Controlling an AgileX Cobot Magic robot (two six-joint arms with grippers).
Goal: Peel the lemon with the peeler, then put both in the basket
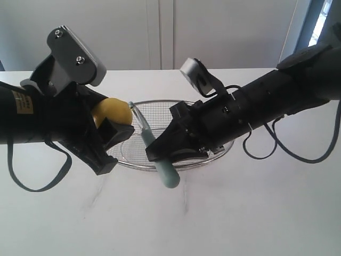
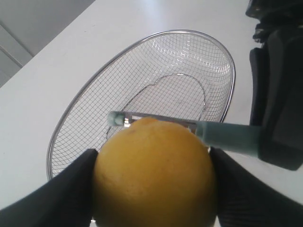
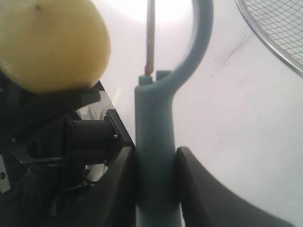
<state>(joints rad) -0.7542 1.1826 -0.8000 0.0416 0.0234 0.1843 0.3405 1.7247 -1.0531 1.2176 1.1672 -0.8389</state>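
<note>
The left hand (image 2: pixel 154 198) is gripping the lemon (image 2: pixel 154 161) between its two fingers. The right hand (image 3: pixel 156 189) is clamping the peeler (image 3: pixel 154 127) by its teal handle, with the blade lying just beyond the left hand's fingertips, right at the lemon. The basket (image 2: pixel 156 61) is sitting on the white surface (image 1: pixel 240 213) below both hands.

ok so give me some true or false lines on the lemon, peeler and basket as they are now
1. The left gripper holds the lemon. True.
2. The peeler lies in the basket. False: the right gripper grips its handle, holding it up over the basket.
3. The basket is wire mesh and stands on a white table. True.
4. The lemon is fully peeled. False: the skin in view is yellow and unbroken.
</note>
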